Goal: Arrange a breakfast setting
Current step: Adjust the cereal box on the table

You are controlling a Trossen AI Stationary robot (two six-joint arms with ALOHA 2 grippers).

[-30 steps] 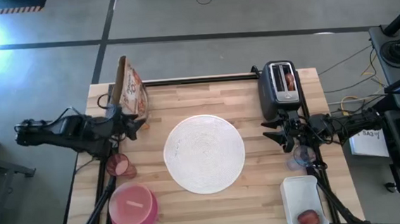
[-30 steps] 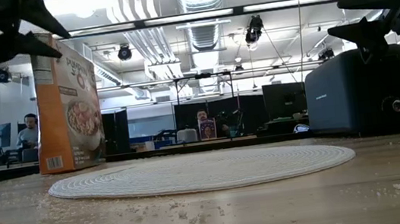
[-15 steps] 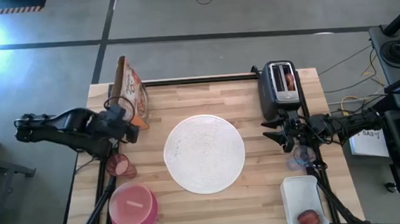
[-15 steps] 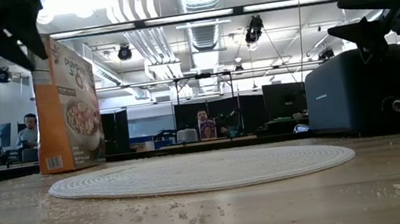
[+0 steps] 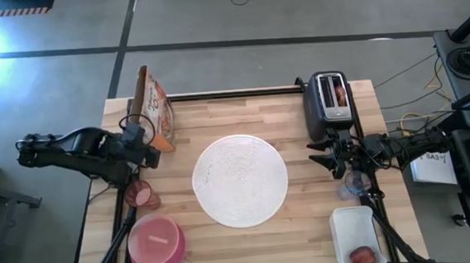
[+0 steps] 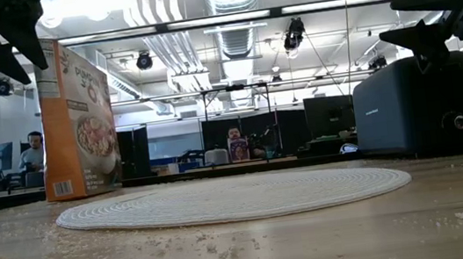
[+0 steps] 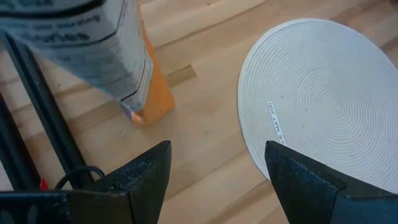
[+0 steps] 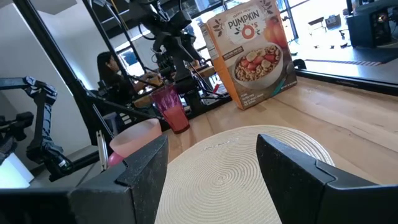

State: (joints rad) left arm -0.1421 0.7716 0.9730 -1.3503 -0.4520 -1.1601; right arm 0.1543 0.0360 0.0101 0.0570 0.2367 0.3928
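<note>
White woven plate [image 5: 239, 181] lies mid-table, bare. The left gripper [image 5: 152, 150] hangs released beside the cereal box [image 5: 154, 108]; the right gripper [image 5: 330, 160] waits open, probably above the cup [image 5: 355, 183]. Descend squarely on the tumbler [image 5: 142, 193], gripping low.

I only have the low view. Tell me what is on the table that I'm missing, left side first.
Observer: A pink translucent tumbler stands near the table's left edge, next to a magenta bowl.
Operator: Now the right side.
Observer: A white tub at the right corner holds a small red fruit.
Operator: Report the left gripper.
Observer: The left gripper hovers beside the cereal box, jaws open with nothing between them.
</note>
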